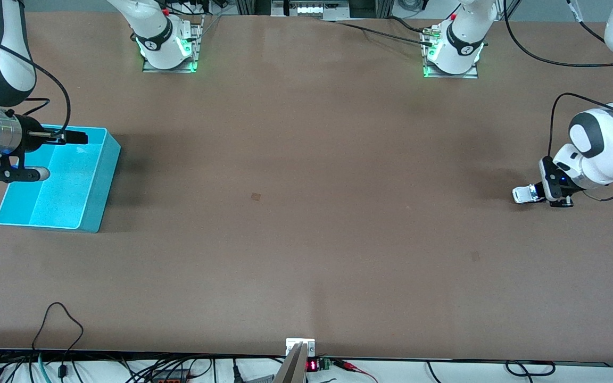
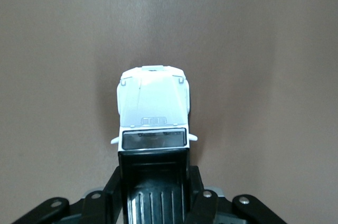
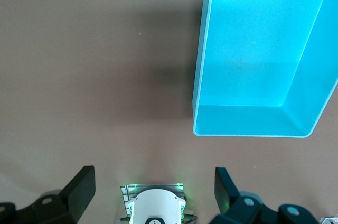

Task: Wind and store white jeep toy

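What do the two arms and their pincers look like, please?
Both arms are glossy white with dark grey joint bands, black cables looping along them, and green lights glowing at their bases. The left pincer has a white-and-black body. The right pincer is black, on a silver wrist collar. Black, wedge-shaped fingers show in the right wrist view.

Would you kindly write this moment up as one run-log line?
left gripper: shut on white jeep toy, low at table | right gripper: open, waiting over turquoise bin | bin: nothing visible inside
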{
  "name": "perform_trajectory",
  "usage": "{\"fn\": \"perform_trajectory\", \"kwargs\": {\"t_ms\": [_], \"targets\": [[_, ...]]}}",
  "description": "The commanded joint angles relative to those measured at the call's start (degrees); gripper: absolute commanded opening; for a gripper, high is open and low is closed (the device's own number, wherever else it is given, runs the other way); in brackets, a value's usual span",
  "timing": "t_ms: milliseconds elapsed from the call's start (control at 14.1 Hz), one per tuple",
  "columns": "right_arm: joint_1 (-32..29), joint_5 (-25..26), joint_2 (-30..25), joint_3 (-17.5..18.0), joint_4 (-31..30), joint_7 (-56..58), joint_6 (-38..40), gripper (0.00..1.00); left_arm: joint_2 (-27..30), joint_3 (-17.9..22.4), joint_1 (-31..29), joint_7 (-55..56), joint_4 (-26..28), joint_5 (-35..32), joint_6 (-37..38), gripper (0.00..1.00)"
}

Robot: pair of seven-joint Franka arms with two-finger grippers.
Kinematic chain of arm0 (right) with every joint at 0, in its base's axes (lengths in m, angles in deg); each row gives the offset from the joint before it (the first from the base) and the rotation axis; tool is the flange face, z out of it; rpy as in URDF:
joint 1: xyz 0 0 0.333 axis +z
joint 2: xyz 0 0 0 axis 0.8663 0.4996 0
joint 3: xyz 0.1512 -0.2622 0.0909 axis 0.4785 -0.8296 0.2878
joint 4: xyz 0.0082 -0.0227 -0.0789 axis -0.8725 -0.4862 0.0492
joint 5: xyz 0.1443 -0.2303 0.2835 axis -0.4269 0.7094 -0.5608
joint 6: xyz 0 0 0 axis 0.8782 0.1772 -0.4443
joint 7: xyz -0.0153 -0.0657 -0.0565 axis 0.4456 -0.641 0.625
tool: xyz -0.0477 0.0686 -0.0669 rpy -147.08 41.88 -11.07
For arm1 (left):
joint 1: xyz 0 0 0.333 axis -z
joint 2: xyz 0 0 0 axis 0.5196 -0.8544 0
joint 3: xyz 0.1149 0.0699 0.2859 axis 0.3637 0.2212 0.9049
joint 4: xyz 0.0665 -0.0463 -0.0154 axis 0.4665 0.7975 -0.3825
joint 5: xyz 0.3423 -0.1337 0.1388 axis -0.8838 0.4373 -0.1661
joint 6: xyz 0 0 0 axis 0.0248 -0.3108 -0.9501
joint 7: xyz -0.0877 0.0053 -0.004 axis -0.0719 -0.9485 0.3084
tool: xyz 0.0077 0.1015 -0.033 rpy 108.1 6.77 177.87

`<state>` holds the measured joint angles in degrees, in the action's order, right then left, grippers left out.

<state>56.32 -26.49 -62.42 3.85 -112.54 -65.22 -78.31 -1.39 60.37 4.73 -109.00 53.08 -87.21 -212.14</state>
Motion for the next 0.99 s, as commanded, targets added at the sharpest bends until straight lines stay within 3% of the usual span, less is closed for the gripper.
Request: {"fn": "perform_trajectory", "kwargs": {"t_ms": [0, 71, 142, 212, 567, 921], "targets": [[-0.51, 0.51, 0.04, 0.41, 0.56, 0.27, 1.09, 1.00, -7.61, -0.37, -1.73, -2.06, -2.14, -1.46, -2.22, 0.24], [-0.51, 0.51, 0.04, 0.41, 0.56, 0.27, 1.09, 1.00, -7.09, -0.54, -1.73, -2.06, -2.14, -1.46, -1.87, 0.40], [-0.51, 0.51, 0.04, 0.41, 0.56, 0.27, 1.09, 1.00, -6.21, -1.41, -1.73, -2.06, -2.14, -1.38, -1.70, 0.82], [-0.51, 0.51, 0.04, 0.41, 0.56, 0.01, 1.09, 1.00, -4.55, -2.47, -1.81, -2.06, -2.06, -1.38, -0.74, 1.00], [-0.34, 0.51, 0.04, 0.41, 0.56, -0.17, 1.18, 1.00, 6.96, -8.97, -1.64, -1.88, -2.14, -1.38, 13.22, 1.00], [-0.43, 0.51, 0.04, 0.41, 0.47, -0.08, 1.18, 1.00, 13.04, -14.25, -1.38, -1.44, -1.79, -0.94, 20.27, 1.00]]}}
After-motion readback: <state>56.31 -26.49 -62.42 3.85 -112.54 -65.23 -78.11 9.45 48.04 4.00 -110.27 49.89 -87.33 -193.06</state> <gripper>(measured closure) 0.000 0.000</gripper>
